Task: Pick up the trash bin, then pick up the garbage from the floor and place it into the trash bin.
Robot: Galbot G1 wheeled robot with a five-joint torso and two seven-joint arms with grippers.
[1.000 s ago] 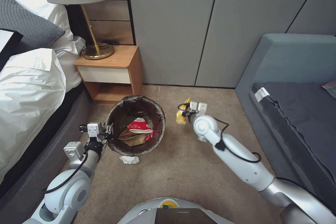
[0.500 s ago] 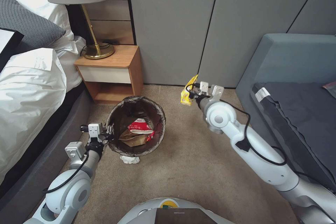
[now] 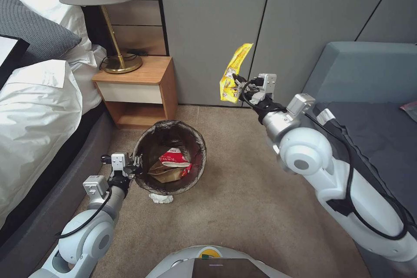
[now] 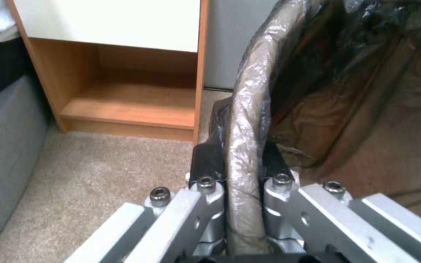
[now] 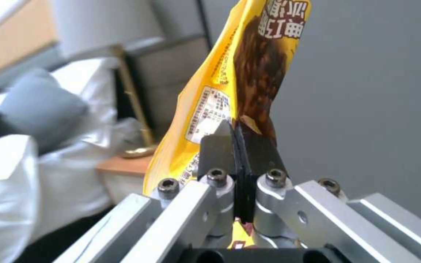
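On my far left stands the bed (image 3: 34,95), then the wooden nightstand (image 3: 139,87) with its brass lamp (image 3: 115,58) against the wall. Just in front of the nightstand my left gripper (image 3: 130,168) pinches the near-left rim of the trash bin (image 3: 197,145): one finger outside the wall, one inside, pressed onto the bag-lined edge (image 4: 242,146). I judge that grip is there to keep the bin steady and its mouth open toward my other arm. Inside the bin lie a tan paper bag (image 3: 164,173) and a red-and-white packet (image 3: 173,155). A crumpled white scrap (image 3: 160,198) lies on the carpet, touching the bin's near side. Further right, my right gripper (image 3: 243,88) is up in the air in front of the grey wall panels (image 3: 217,30), its fingers pressed together on the lower part of a yellow wrapper (image 3: 232,74), which stands up above them, limp and twisted. The pinch looks thin but firm in the wrist view (image 5: 239,146). The wrapper is to the right of the bin and well above it, not over its mouth, so I judge the drop is still to come. Compared with a second ago, my right arm has lifted the wrapper from down near the carpet to high against the wall; the left gripper and bin have not moved. Furthest right sits the grey sofa (image 3: 369,95).
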